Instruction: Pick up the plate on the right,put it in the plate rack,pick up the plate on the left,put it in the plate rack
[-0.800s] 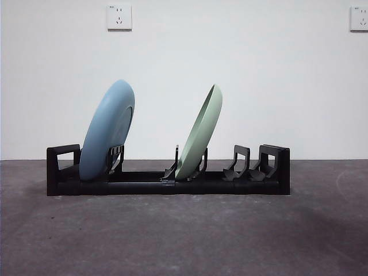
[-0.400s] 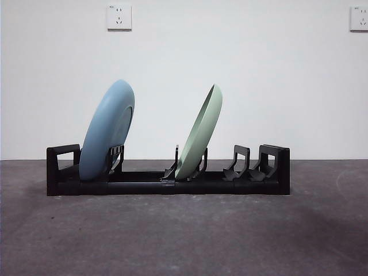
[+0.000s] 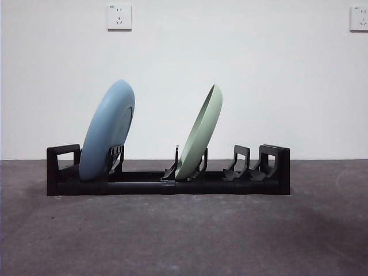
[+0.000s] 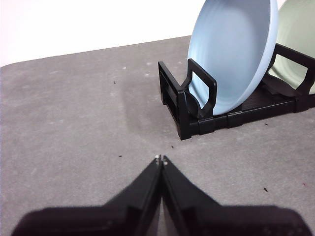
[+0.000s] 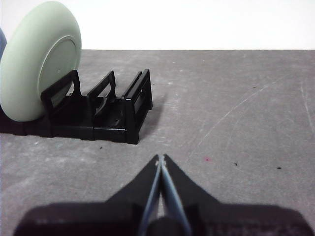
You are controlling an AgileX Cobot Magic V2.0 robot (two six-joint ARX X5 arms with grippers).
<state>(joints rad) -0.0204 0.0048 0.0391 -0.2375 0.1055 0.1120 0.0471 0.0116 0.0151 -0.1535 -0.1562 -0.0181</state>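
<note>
The plate rack [image 3: 168, 175] sits on the grey table [image 3: 184, 230] in front of a white wall [image 3: 259, 75], and both plates are seated in it. The blue plate [image 3: 108, 131] stands in the slot at one blocky end, leaning on its divider; the green plate [image 3: 200, 133] stands near the middle, tilted the same way, well apart from the blue one. The two slots beyond the green plate are vacant. The left gripper [image 4: 161, 159] is clear of the rack, over bare table near the blue plate's end, jaws pressed together and holding nothing. The right gripper [image 5: 160, 158] is likewise withdrawn near the opposite end, beside the vacant slots, jaws pressed together and holding nothing. Neither arm appears in the front view. Judged from this layout, both placement steps appear complete — no plate lies on the table. The next move calls for no further grasp; at most, each arm should stay clear of the rack so that neither leaning plate is knocked — both rest only on their dividers.
</note>
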